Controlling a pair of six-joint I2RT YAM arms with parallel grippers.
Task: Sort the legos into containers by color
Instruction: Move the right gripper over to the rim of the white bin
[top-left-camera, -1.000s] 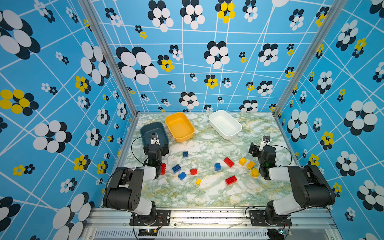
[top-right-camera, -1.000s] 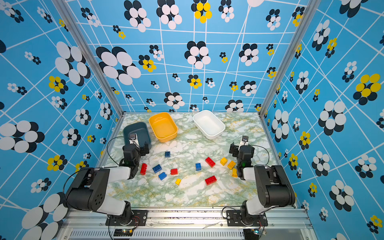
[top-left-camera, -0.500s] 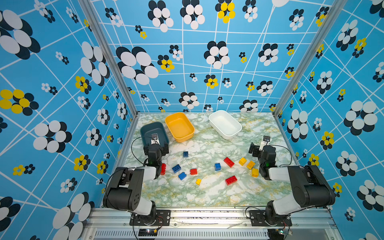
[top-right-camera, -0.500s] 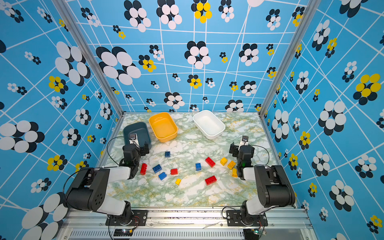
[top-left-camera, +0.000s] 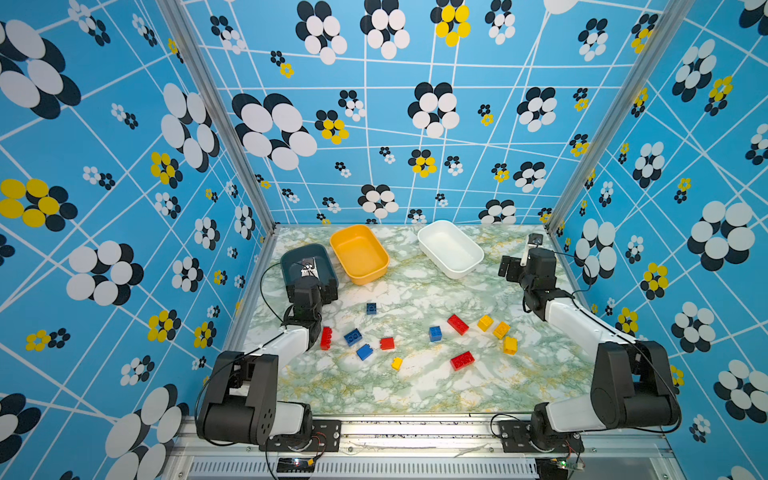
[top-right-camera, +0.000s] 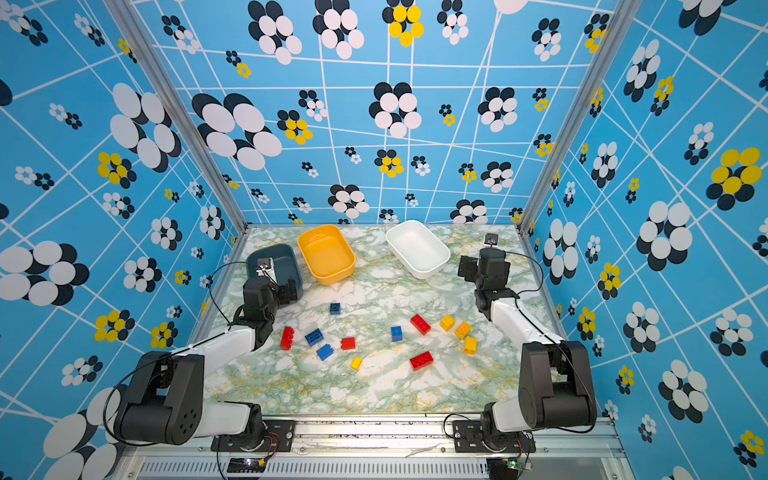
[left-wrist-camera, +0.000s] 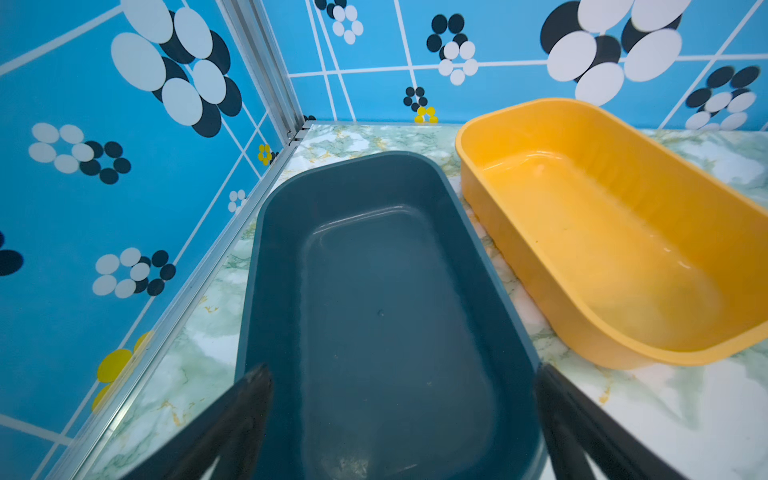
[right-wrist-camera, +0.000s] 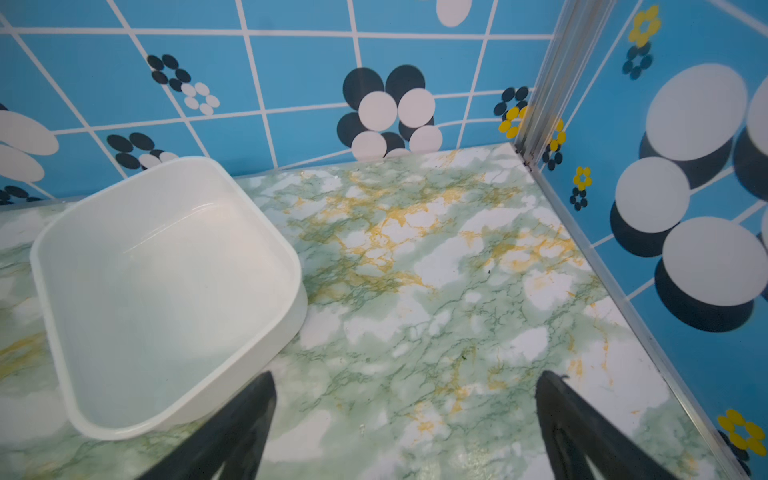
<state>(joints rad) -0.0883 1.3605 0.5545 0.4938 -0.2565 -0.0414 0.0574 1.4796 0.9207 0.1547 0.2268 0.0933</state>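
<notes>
Left gripper (left-wrist-camera: 403, 370): released, jaws spread wide over the near end of the dark teal-blue rounded plastic tub (left-wrist-camera: 278, 291), centre-left in both top views.
Orange-yellow plastic tub (top-left-camera: 359, 253): just right of the teal one.
Small studded plastic bricks (top-left-camera: 457, 324): red, blue, yellow, scattered on the marbled tabletop (top-left-camera: 415, 386), lower centre, apart from both claws.
White plastic tub (top-left-camera: 451, 249): upper centre-right.
Right gripper (right-wrist-camera: 407, 375): released, jaws wide; white tub near, to its left.

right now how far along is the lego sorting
Done: nothing yet; the teal tub, yellow tub and white tub are all empty. In hand: nothing; the left pincer hangs open over the teal tub, the right pincer open beside the white tub. Left: all twelve legos, four red, four blue, four yellow, lie loose on the table.
</notes>
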